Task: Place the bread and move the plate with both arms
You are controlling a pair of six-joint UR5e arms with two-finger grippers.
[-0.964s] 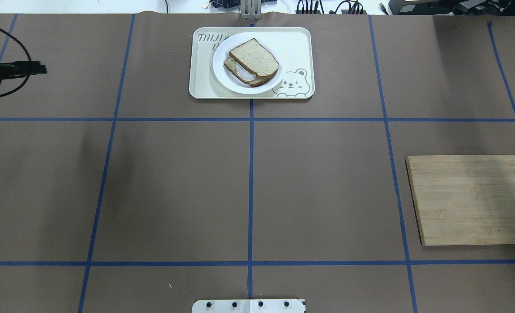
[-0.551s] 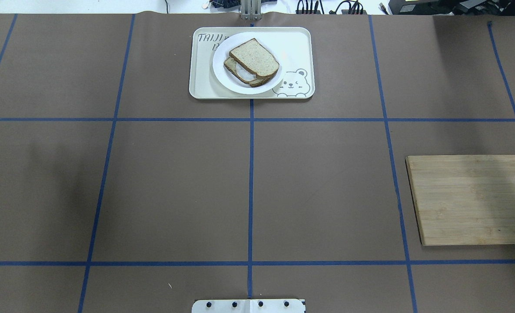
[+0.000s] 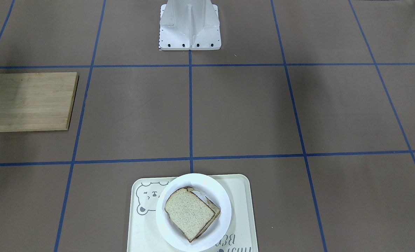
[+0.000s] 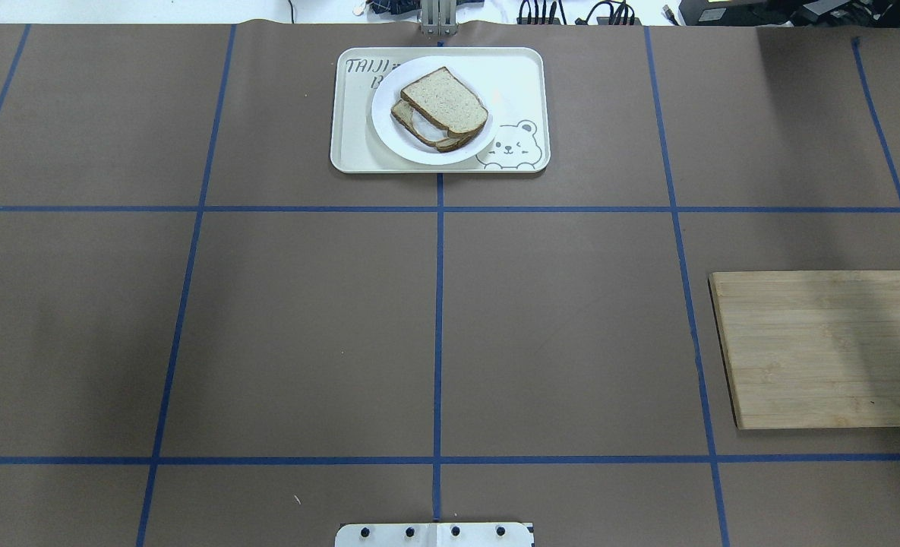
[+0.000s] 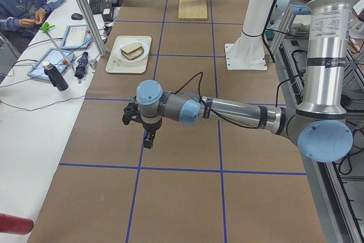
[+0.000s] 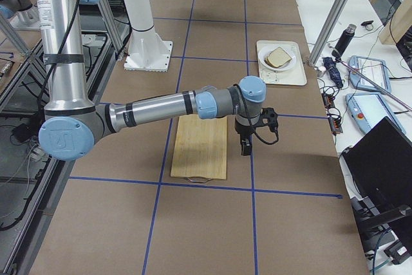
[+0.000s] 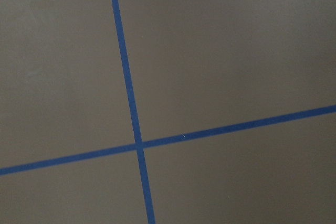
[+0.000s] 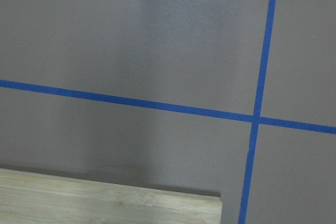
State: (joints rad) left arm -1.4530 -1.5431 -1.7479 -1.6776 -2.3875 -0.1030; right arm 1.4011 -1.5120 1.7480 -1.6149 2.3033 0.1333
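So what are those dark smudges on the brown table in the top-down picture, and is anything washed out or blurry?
Overhead view: soft shadows on the table and the cutting board, probably cast by the left arm and right arm, out of frame there; the plate looks nearly washed-out white. Left wrist view: slightly soft.

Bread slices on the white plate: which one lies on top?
The plain slice, its whole speckled face showing. The other slice only peeks out beneath it, with something white on it.
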